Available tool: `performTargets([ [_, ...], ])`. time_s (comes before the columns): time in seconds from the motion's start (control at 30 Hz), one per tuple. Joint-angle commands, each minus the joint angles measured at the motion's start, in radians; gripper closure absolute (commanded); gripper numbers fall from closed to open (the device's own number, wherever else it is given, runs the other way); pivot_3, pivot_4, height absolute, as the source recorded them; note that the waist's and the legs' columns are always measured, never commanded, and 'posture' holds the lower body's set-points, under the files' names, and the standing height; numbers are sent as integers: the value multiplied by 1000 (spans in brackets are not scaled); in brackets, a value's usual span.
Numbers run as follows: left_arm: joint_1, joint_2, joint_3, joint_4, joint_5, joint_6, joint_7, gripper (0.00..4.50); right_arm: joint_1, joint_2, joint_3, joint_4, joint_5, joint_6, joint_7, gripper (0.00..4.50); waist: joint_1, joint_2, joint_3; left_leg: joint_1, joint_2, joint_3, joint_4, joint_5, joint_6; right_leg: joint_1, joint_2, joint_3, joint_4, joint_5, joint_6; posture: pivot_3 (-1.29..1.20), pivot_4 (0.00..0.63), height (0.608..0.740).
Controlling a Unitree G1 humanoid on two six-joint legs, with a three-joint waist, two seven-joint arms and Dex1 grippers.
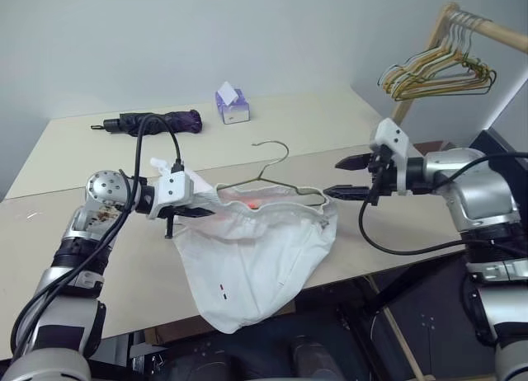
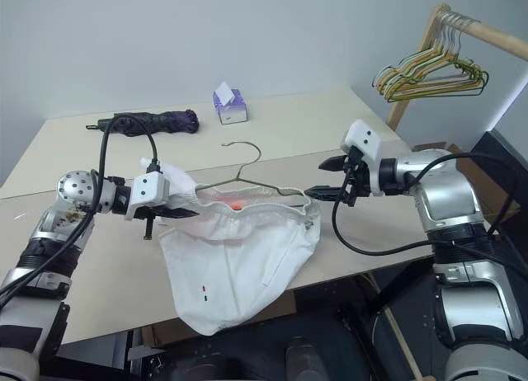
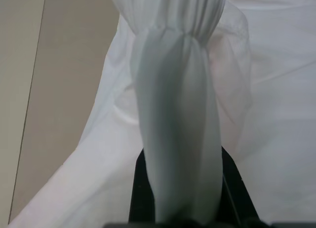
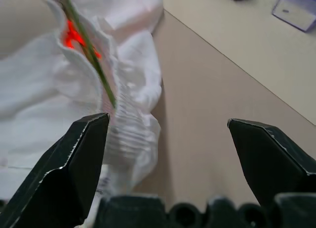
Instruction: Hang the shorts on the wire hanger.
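The shorts [image 1: 256,257] hang at lower centre, off the table [image 1: 74,257] edge, on the hanger [image 1: 272,179]. Left end effector [image 1: 191,201] clamps their waistband; right end effector [image 1: 348,176], centre right, has fingers apart, holding nothing.

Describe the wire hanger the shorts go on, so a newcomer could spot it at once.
Start at the long beige table and find the white shorts held up between the two grippers. The wire hanger sits in their waistband, its hook rising above the cloth. It is a single thin olive-green wire, apart from the bunch of yellow and green hangers on the wooden rail.
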Motion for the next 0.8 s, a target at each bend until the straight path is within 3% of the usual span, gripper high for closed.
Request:
performTargets([
  [0.03, -17, 16, 18, -16, -8, -11, 1, 4500, 61, -34, 7, -91, -7, -40, 43, 36, 1, 0, 0, 0, 0, -1, 0, 0, 0, 1, 0, -1, 0, 0, 0, -170, 0, 740],
  [0.23, -20, 20, 18, -17, -10, -7, 0, 4500, 118, 24, 104, -98, -191, -81, -146, 36, -1, 0, 0, 2, 0, -1, 0, 0, 0, 2, 0, 0, 1, 0, 0, -165, 0, 740],
  [0.33, -18, 24, 19, -20, -11, -5, -2, 4500, 114, 66, 92, -89, -209, -59, -211, 565, -4, 0, 0, 1, 0, -1, 0, 0, 0, 0, 0, 0, 1, 0, 0, -162, 0, 740],
  [0.7, -10, 41, 21, -12, -7, -13, -5, 4500, 146, 29, 45, -144, -160, -19, -182, 4223, 6, 0, 0, 1, -1, -1, 0, 0, 0, 1, -1, 0, 1, 0, 1, -165, 0, 740],
  [0.73, -10, 41, 22, -12, -8, -13, -4, 4500, 145, 36, 47, -142, -162, -12, -186, 4441, 6, 0, 0, 1, -1, -1, 0, 0, 0, 1, -1, 0, 1, 0, 1, -165, 0, 740],
  [0.8, -8, 42, 23, -14, -9, -11, -2, 4500, 144, 44, 52, -138, -168, -10, -192, 4441, 5, 0, 0, 1, -1, -1, 0, 0, 0, 0, -1, 0, 1, 0, 1, -165, 0, 740],
])
